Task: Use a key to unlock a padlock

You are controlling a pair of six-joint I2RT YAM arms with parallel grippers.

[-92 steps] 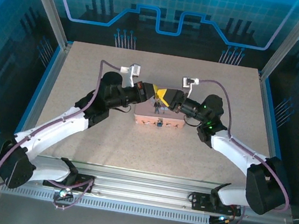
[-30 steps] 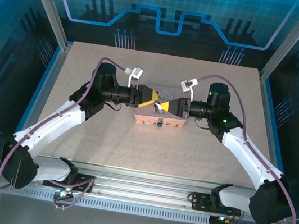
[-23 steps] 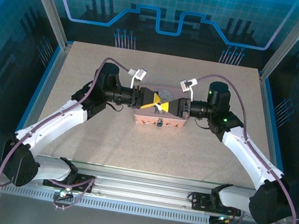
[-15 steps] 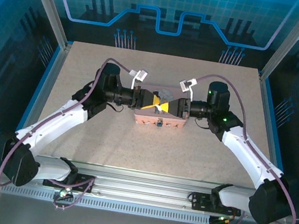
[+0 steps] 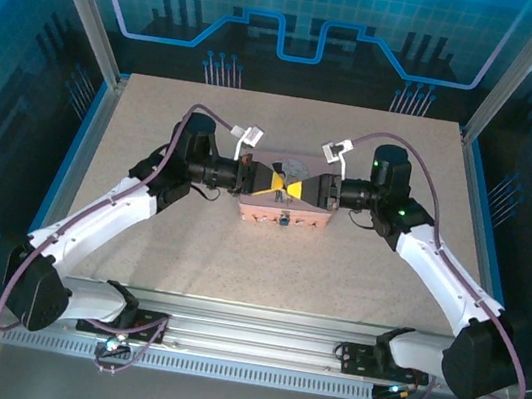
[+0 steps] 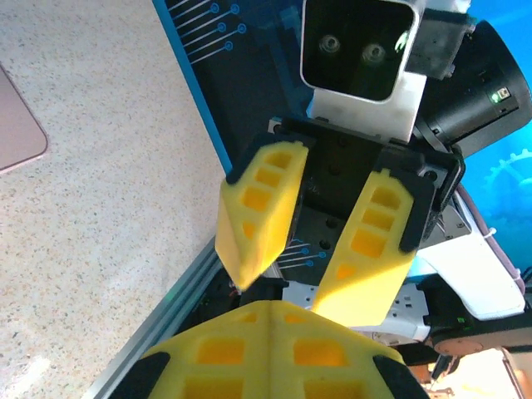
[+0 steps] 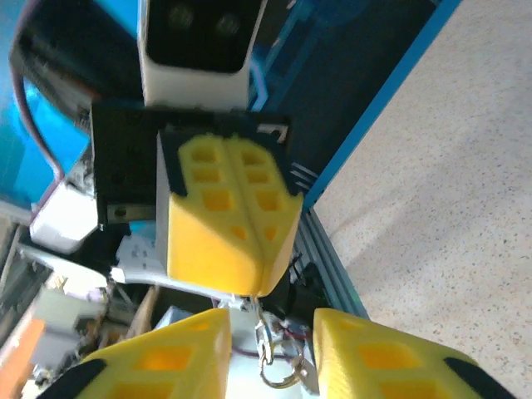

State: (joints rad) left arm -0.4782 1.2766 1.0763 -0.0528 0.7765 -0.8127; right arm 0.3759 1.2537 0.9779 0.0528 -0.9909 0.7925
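**Desk:** What does this moment show?

**Photographer:** Two arms meet tip to tip in the air above the pink box [image 5: 283, 219], mid-table. The left gripper [image 7: 252, 287] is pinched fully closed. A tiny silvery cluster hangs from its tips: what I take for the key [image 7: 263, 335], on a small ring [image 7: 279, 381]. Which piece the pads actually bite is too small to tell.

**Desk:** And the other arm?

**Photographer:** The right gripper [image 6: 283, 289] stands partly open and grips nothing. From its own wrist camera, the dangling metal sits in the gap between its two yellow fingers, apparently touching neither.

**Desk:** Which step is that?

**Photographer:** My reading is that one arm holds the key so the other can take hold of it. I can make out no key seated in the padlock.

**Desk:** And next?

**Photographer:** The right arm needs a fine pinch on the key below. Then it needs to bring the key to the padlock on the box.
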